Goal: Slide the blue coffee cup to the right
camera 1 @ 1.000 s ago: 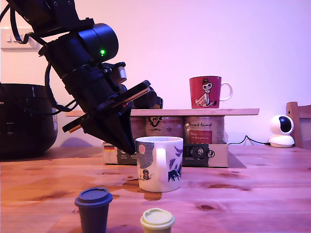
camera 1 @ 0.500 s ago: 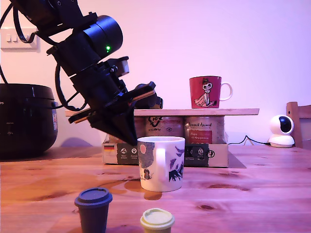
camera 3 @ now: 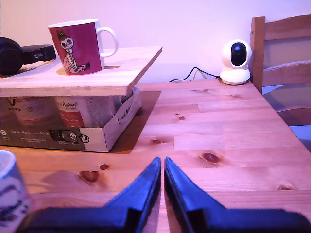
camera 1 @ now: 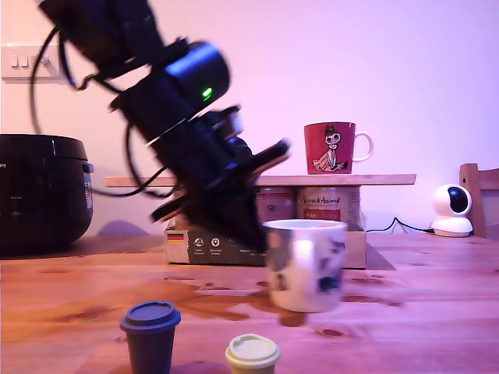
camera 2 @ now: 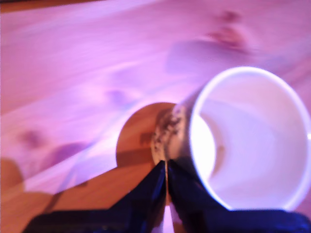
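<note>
The blue coffee cup (camera 1: 306, 265), white with dark blue pictures, stands blurred on the wooden table (camera 1: 421, 312), right of centre in the exterior view. My first gripper (camera 1: 257, 234) is shut, and its fingertips press against the cup's outer wall on the exterior view's left side. In the first wrist view the shut first gripper (camera 2: 166, 167) touches the cup (camera 2: 252, 141) just below its rim. My second gripper (camera 3: 162, 162) is shut and holds nothing above bare table. Only an edge of the cup (camera 3: 8, 194) shows in the second wrist view.
A red mug (camera 1: 331, 148) stands on a wooden board (camera 1: 374, 180) over a cardboard box (camera 1: 203, 245) behind the cup. A dark lidded cup (camera 1: 150, 335) and a pale lidded cup (camera 1: 252, 354) stand in front. Black cooker (camera 1: 43, 191), white camera (camera 1: 451, 210), chair (camera 1: 477, 199).
The first arm has swung toward the exterior view's right, and the blue coffee cup has slid that way with it, from the middle to right of centre.
</note>
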`<action>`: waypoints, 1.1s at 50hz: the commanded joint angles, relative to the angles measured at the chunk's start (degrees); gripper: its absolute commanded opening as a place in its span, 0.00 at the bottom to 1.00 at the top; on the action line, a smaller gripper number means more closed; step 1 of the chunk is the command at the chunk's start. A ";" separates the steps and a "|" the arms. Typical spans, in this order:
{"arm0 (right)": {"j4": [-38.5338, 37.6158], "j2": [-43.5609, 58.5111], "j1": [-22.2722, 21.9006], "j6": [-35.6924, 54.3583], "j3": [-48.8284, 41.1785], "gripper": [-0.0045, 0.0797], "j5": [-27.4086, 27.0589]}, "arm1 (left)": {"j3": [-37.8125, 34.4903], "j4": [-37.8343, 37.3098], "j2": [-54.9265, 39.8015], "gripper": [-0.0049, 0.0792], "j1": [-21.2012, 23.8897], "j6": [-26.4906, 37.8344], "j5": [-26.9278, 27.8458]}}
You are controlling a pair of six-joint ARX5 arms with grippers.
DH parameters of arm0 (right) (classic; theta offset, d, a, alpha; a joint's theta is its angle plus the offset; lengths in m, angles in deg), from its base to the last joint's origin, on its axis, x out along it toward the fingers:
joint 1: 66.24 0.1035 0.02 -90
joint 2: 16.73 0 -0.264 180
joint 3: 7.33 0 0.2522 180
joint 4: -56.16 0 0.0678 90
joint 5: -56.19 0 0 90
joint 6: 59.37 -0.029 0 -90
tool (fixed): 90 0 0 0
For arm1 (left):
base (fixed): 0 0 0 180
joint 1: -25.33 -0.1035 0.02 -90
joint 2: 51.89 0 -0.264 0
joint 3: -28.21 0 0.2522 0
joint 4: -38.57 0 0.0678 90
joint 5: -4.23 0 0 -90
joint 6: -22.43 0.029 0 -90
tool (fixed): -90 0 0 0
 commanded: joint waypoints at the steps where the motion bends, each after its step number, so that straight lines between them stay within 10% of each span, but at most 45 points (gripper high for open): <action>1: -0.48 -0.37 -0.37 -0.22 0.57 0.04 0.02 | 1.66 0.92 -1.01 0.03 0.79 -0.44 0.63; 55: 6.62 -0.37 -0.37 -0.04 0.57 0.04 -0.04 | 5.07 -9.70 3.41 0.03 -6.86 9.22 -1.95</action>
